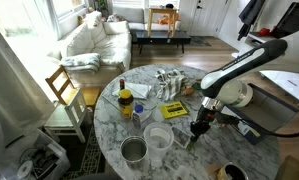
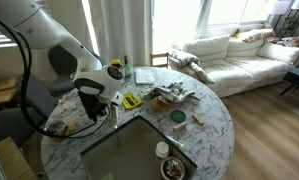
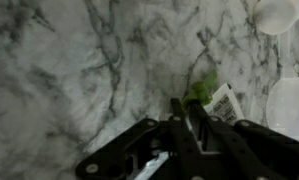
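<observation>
My gripper (image 3: 186, 106) hangs low over the round marble table (image 3: 79, 70), fingers drawn close together. A small green leafy piece sits pinched at the fingertips, just above the tabletop. In the first exterior view the gripper (image 1: 197, 128) (image 2: 97, 112) is beside a clear plastic container (image 1: 159, 137). A yellow box (image 1: 173, 109) (image 2: 131, 100) lies close by.
A metal cup (image 1: 134, 150) (image 2: 164, 150), a yellow-capped bottle (image 1: 125, 100), loose packets (image 1: 172, 82) and a green lid (image 2: 176, 117) are on the table. A wooden chair (image 1: 64, 90) and a white sofa (image 1: 89, 40) stand beyond it.
</observation>
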`<state>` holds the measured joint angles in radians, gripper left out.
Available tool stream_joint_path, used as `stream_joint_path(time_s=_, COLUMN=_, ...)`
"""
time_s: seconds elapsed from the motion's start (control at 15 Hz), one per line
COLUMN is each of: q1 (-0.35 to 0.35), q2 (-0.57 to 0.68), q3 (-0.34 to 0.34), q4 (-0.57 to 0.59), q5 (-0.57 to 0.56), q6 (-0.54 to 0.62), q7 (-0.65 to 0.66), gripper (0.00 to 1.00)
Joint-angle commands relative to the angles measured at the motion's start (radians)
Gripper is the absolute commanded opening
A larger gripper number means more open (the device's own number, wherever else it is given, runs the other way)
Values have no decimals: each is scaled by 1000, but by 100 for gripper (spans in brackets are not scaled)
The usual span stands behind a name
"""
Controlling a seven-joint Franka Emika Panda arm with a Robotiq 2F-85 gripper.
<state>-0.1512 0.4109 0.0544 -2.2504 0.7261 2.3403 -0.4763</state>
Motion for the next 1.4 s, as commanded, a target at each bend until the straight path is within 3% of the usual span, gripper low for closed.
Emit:
stream_joint_path(time_s=0.0, q1=-19, q2=13, q3=4, q4=5, q5=24, q6=-4, q7=-13, gripper=0)
stream_joint_path(time_s=0.4, q1=-46, q2=-10, q3=-1, q4=16, q5=55, q6=-116, q7=-17, gripper=1)
stream_joint_path(time_s=0.87, q1=-75, q2=-50, q3=-64, q4=55, q5=48, q6=-471, q7=66, gripper=1)
stream_joint_path(time_s=1.33, q1=-64, q2=-60, q3=-126, q4=91, q5=68, q6=-658, q7=212, gripper=1)
